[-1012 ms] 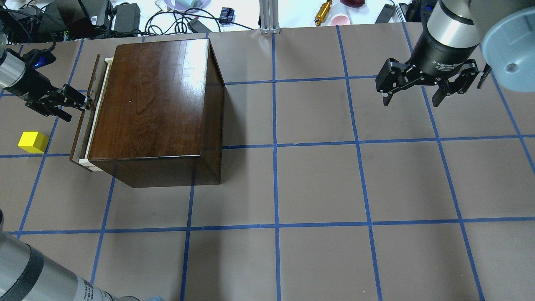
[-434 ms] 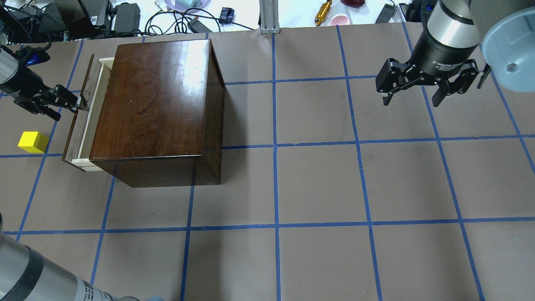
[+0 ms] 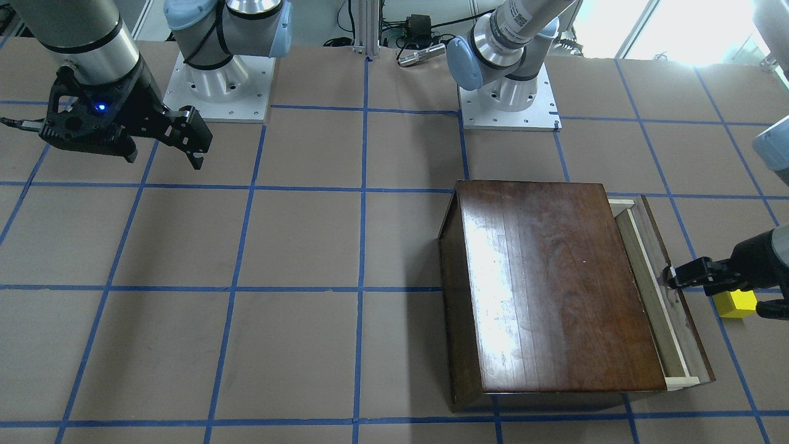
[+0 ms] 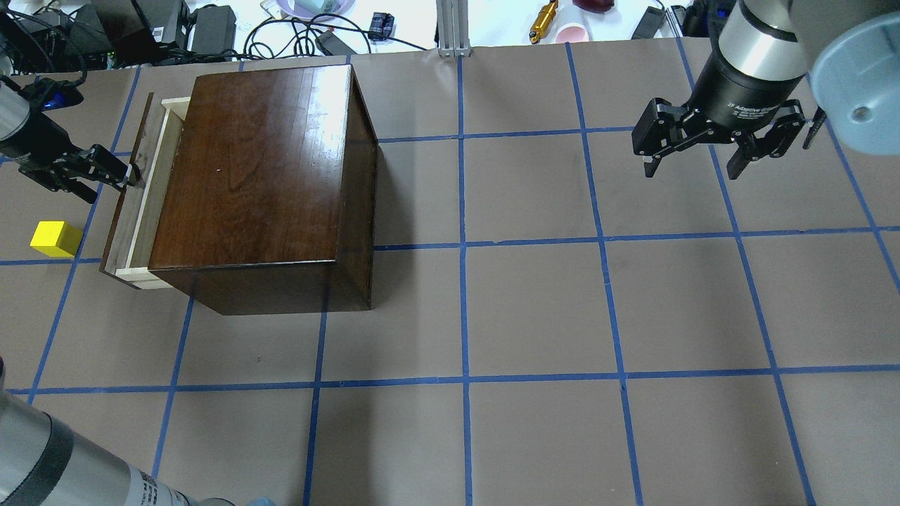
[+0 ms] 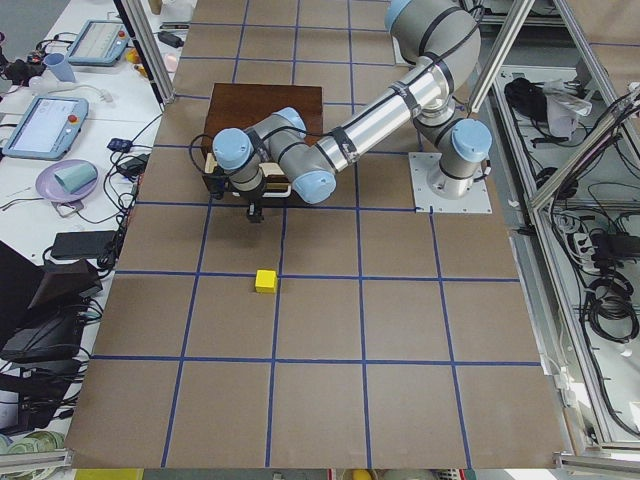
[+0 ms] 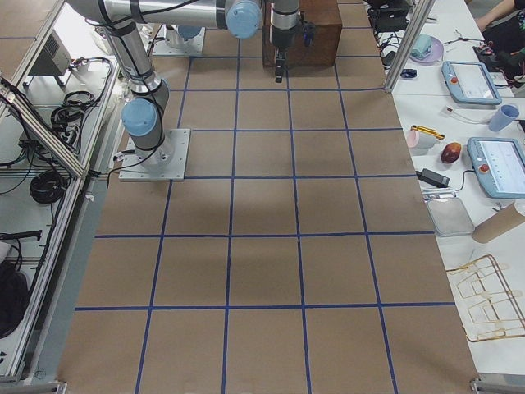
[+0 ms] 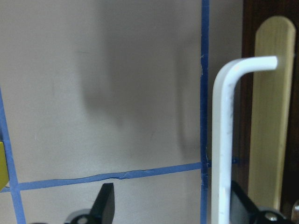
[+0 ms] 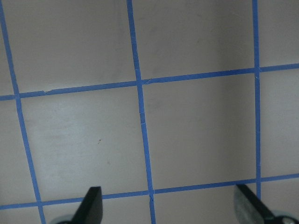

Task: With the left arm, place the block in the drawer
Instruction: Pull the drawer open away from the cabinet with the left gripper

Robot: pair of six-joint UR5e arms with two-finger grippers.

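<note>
The yellow block (image 4: 56, 238) lies on the table left of the dark-brown box (image 4: 260, 169), apart from it; it also shows in the front-facing view (image 3: 738, 303). The drawer (image 4: 148, 190) stands partly pulled out of the box's left side, its pale wood showing behind the dark front panel (image 4: 125, 190). My left gripper (image 4: 112, 177) is at that panel with its fingers apart. In the left wrist view the white handle (image 7: 222, 140) stands between the fingers, close to the right one (image 7: 243, 205). My right gripper (image 4: 692, 165) hangs open and empty at the far right.
Cables, power bricks and small items (image 4: 211, 28) lie past the table's back edge. The arm bases (image 3: 216, 80) stand on the robot's side. The box (image 3: 555, 283) fills the left part of the table.
The drawer has slid further out of the box to the left, and my left gripper has moved left with its front panel. The block and the right arm have not moved.
</note>
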